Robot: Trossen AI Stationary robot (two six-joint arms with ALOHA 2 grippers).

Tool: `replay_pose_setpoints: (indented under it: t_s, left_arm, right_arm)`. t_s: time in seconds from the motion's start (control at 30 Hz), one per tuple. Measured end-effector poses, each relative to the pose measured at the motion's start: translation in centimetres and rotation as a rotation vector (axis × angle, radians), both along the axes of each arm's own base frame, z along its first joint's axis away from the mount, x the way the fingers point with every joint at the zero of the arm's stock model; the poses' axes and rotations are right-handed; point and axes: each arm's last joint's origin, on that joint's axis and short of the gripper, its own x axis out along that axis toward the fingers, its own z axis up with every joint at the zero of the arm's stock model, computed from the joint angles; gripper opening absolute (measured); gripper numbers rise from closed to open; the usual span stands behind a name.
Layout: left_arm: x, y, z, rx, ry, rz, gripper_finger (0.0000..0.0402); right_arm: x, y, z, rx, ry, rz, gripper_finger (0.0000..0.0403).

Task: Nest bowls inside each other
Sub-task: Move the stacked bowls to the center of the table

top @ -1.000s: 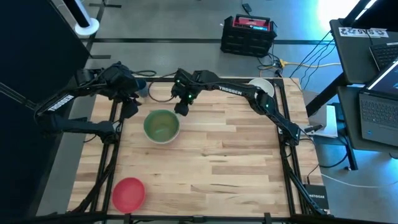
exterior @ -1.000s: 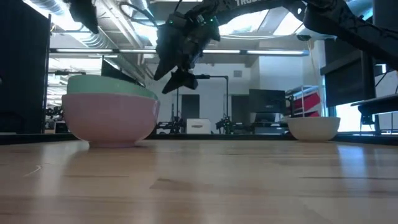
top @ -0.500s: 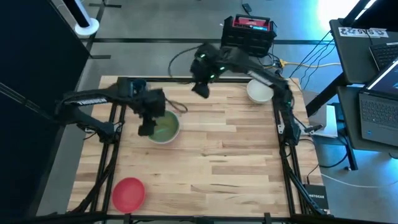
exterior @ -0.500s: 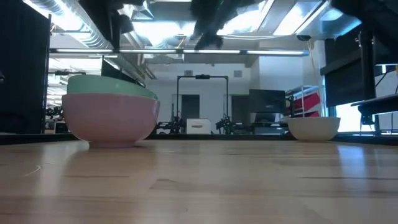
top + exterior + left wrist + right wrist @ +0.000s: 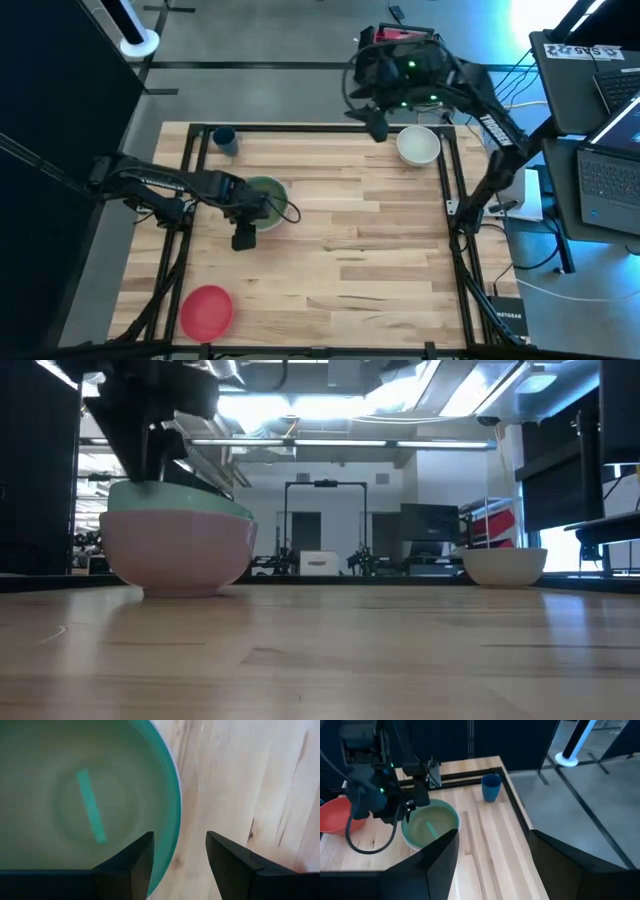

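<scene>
Moved left gripper [image 5: 177, 857] down over green bowl [image 5: 262, 197] rim, fingers apart, ready to grab; pulled right gripper [image 5: 378, 126] away, fingers apart.

A robotics lab: laptops [image 5: 608, 170], exposed ceiling ducts [image 5: 330, 435], wooden table [image 5: 380, 250] on framing.

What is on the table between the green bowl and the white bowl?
Nothing: only bare wood lies between the green bowl and the white bowl, seen in the high view.
</scene>
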Motion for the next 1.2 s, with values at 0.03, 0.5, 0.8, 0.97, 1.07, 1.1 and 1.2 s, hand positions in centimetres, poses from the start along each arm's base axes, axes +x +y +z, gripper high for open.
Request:
replay_pose_setpoints:
  t_s: [0.03, 0.5, 0.8, 0.97, 1.07, 1.1, 1.2]
  left_arm:
    - [-0.1, -0.1, -0.4, 0.001, 0.008, 0.006, 0.0164]
    - [3.2, -0.2, -5.2, 0.057, 0.073, -0.175, 0.0124]
    - [5.2, 0.7, -4.2, 0.084, -0.004, -0.282, 0.0058]
    - [6.4, 1.4, -3.4, 0.104, -0.061, -0.346, 0.0044]
    - [7.6, 2.0, -2.9, 0.113, -0.072, -0.381, 0.0038]
    - [8.3, 2.2, -2.7, 0.117, -0.067, -0.393, 0.0038]
    - [10.6, 2.7, -2.4, 0.143, -0.077, -0.445, 0.0038]
  right_arm:
    - [-0.5, 0.2, 0.3, -0.006, -0.008, -0.003, 0.0227]
    - [-1.7, 0.7, -0.1, 0.012, 0.082, -0.008, 0.0227]
    - [-4.1, 1.7, 0.6, 0.03, 0.106, -0.051, 0.0227]
    - [-5.7, 2.4, 1.0, 0.043, 0.115, -0.075, 0.0227]
    - [-6.9, 2.9, 1.3, 0.054, 0.125, -0.104, 0.0227]
    - [-7.3, 3.0, 1.4, 0.061, 0.121, -0.117, 0.0227]
    - [-8.7, 3.5, 2.0, 0.044, 0.096, -0.157, 0.0227]
